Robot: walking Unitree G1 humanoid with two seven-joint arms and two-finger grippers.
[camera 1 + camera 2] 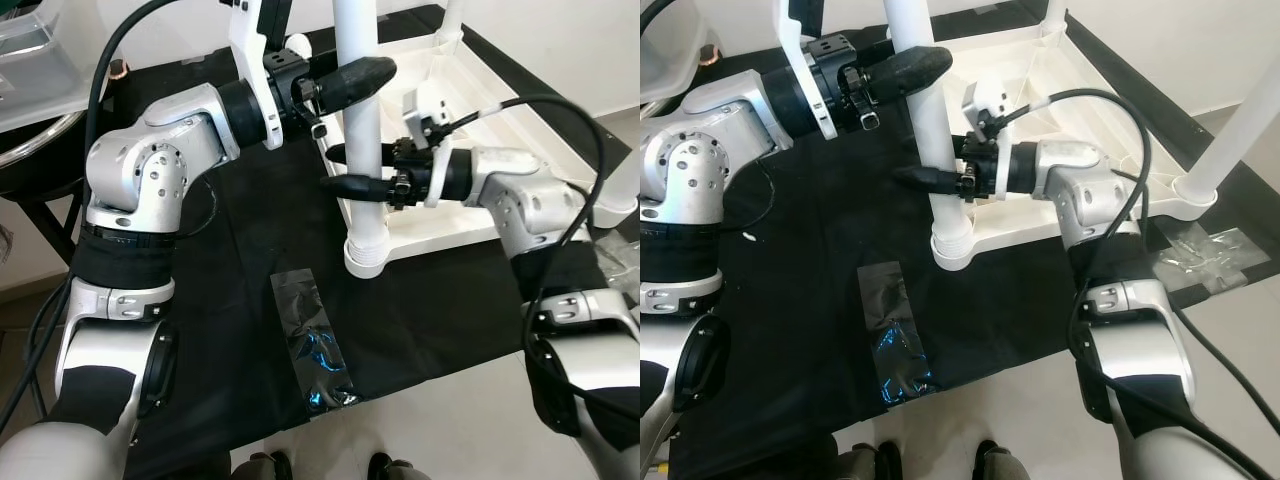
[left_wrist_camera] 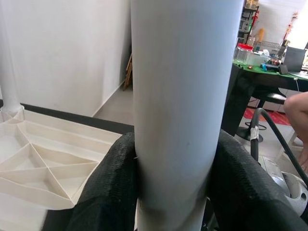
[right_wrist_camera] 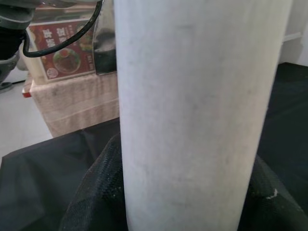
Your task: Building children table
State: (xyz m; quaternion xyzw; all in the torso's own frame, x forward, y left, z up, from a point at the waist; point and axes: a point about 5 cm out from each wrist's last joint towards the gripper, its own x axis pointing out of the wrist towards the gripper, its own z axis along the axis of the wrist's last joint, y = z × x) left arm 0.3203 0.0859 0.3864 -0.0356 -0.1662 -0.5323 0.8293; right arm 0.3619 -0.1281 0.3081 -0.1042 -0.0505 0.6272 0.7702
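Tape [image 1: 315,340]: flat on black cloth [image 1: 230,300]
Left pincer [image 1: 352,78]: clamped on leg [image 1: 360,130], high
Right pincer [image 1: 345,168]: clamped on leg, lower
Tabletop [image 1: 470,120]: upturned, leg upright at its corner

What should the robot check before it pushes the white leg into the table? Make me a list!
1. Left gripper holding the white leg: ok, its black fingers sit on both sides of it.
2. Right gripper holding the leg lower down: ok, shut around it.
3. Leg standing straight: ok, it looks upright.
4. Leg's foot in the corner socket of the upside-down tabletop: cannot tell if it is fully in.
5. Tabletop lying flat on the black cloth: ok.
6. Other legs fitted: ok for the ones seen, such as the one at the right corner.
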